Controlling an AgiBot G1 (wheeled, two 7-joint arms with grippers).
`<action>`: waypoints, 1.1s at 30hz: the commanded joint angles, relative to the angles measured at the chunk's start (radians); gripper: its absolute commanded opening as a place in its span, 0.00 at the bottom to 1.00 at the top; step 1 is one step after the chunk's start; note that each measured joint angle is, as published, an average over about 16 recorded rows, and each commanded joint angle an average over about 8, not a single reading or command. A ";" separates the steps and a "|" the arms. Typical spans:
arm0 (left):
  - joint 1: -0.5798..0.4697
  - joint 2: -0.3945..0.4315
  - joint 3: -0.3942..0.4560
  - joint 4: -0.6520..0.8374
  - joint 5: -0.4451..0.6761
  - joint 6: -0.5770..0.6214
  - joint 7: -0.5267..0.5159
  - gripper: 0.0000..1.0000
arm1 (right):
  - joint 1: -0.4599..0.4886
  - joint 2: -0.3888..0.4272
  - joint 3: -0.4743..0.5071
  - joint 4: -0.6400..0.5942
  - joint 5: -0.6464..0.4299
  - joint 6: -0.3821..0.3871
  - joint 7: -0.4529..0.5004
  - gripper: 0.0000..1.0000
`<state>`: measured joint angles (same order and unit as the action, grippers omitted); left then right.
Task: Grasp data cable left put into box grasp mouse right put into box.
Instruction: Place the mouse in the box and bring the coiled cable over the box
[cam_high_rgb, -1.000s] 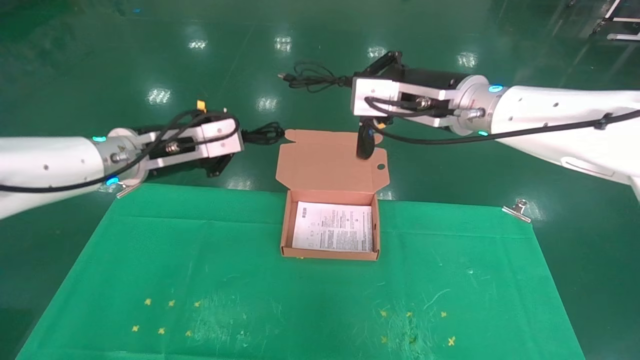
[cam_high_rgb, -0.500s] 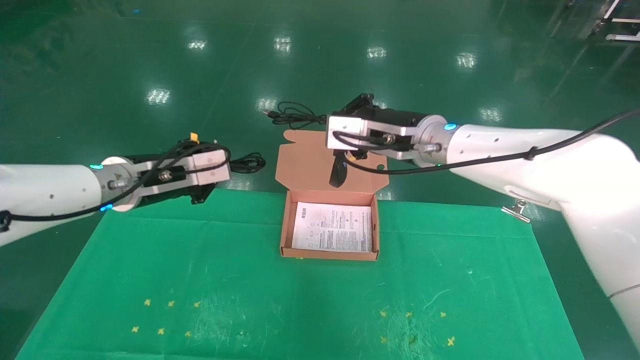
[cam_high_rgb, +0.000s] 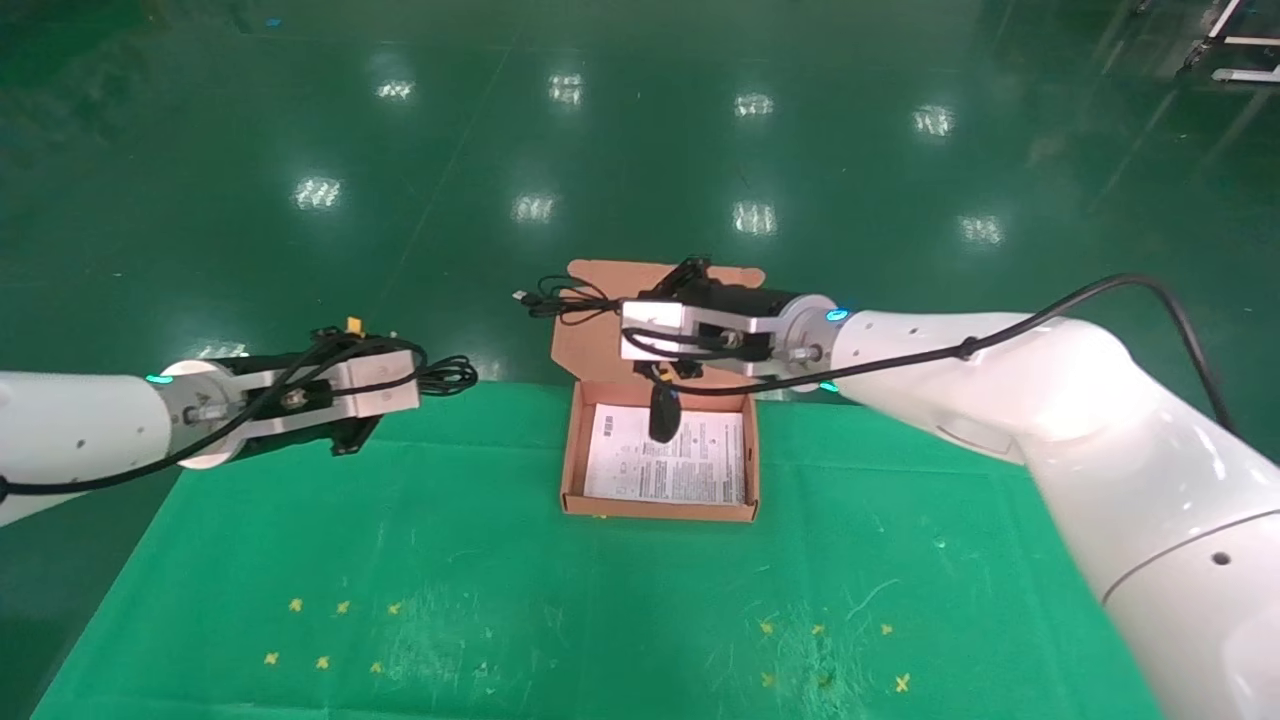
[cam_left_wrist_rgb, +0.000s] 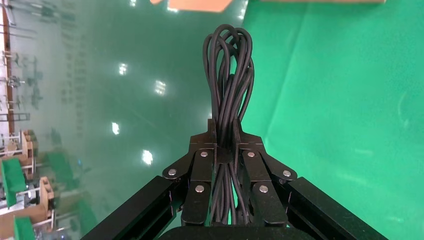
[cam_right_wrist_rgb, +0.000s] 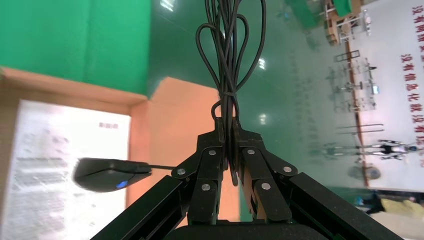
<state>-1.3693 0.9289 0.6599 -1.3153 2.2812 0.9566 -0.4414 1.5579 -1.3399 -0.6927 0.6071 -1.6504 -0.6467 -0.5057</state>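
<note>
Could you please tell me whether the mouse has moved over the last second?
Yes. The mouse, dangling from the right pincer, has come nearer and lower, from before the lid to above the box.

right claw (cam_high_rgb: 640, 318) lowered | mouse (cam_high_rgb: 662, 417) now over box (cam_high_rgb: 572, 455) (dangling) | left claw (cam_high_rgb: 425, 375) lowered

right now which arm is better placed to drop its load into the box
Right. The right tool holds the bundled cord, and the mouse hangs over the box. The left tool grips the data cable away from it.
</note>
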 joint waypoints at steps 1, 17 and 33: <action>0.004 -0.005 0.002 -0.010 0.022 0.013 -0.019 0.00 | -0.003 -0.013 -0.001 -0.023 0.012 0.001 -0.020 0.00; 0.005 -0.001 0.003 -0.018 0.041 0.021 -0.039 0.00 | -0.060 -0.021 -0.122 -0.092 0.193 0.069 -0.020 0.00; 0.005 -0.001 0.003 -0.019 0.042 0.022 -0.039 0.00 | -0.086 -0.025 -0.222 -0.232 0.270 0.115 0.024 0.34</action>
<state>-1.3647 0.9279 0.6630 -1.3335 2.3226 0.9781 -0.4800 1.4737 -1.3627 -0.9099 0.3814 -1.3828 -0.5328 -0.4849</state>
